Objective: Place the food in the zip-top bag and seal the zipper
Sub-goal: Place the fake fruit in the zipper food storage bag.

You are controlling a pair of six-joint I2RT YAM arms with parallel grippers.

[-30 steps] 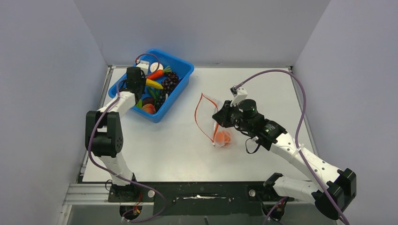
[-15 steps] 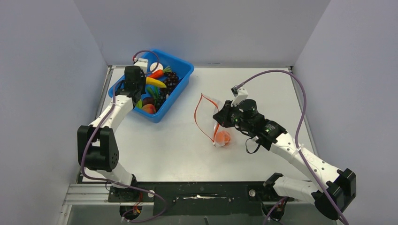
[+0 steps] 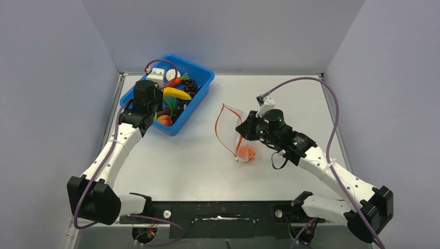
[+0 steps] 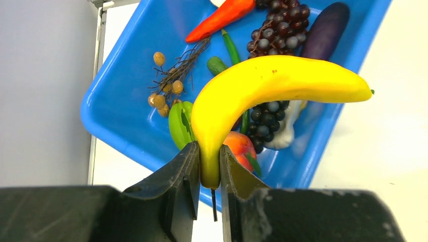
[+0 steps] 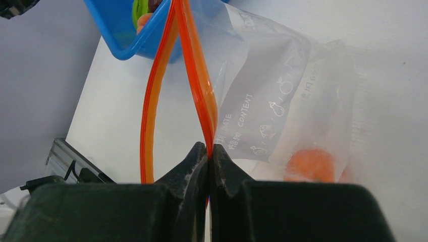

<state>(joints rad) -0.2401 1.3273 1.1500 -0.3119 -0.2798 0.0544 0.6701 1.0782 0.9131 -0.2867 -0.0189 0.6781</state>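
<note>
My left gripper [image 4: 209, 160] is shut on the stem end of the yellow banana [image 4: 262, 91], held above the blue bin [image 4: 118, 108]; from above the banana [image 3: 176, 93] shows over the bin. The bin holds a carrot [image 4: 219, 17], dark purple grapes [image 4: 280, 27], a green piece [image 4: 179, 123] and a peach [image 4: 239, 146]. My right gripper [image 5: 209, 151] is shut on one side of the red-orange zipper [image 5: 199, 75] of the clear zip-top bag [image 5: 272, 96], holding its mouth open. An orange ball [image 3: 247, 152] lies inside the bag [image 3: 233, 132].
The blue bin [image 3: 203, 83] stands at the table's back left, against the left wall. A white round disc [image 3: 171, 74] lies in its far end. The bag stands mid-table, right of the bin, with white table surface [image 3: 181, 161] between and in front.
My left gripper has lifted and drawn back toward the near side with the banana in it. The left arm's elbow swung down and left. The right arm and bag stayed still.
</note>
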